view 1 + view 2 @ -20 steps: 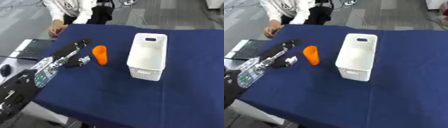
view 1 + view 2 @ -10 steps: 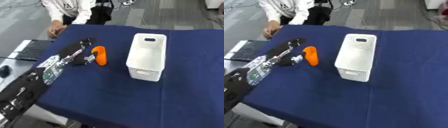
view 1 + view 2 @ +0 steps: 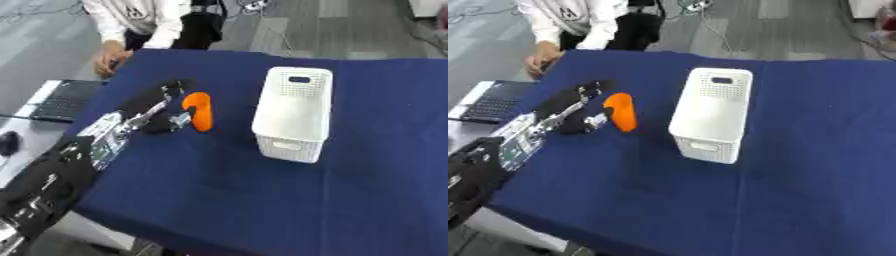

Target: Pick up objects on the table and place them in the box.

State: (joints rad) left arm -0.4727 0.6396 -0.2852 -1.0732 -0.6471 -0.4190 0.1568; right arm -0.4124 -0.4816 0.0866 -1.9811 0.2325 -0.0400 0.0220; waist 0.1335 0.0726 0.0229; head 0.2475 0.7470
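One orange object (image 3: 199, 110) is seen on the blue table (image 3: 262, 200) — just left of one white box (image 3: 293, 115). The left hand (image 3: 164, 104) touches it; grip cannot be told.

The left hand (image 3: 162, 105) lies just beside the orange object (image 3: 199, 111), which sits against its fingertips on the box side. Beyond that object a strip of bare blue table (image 3: 227, 200) separates the fingers from the white box (image 3: 293, 114), which stands as a tall wall on that side. Behind the fingers, at the table's edge, sits a laptop (image 3: 61, 100).
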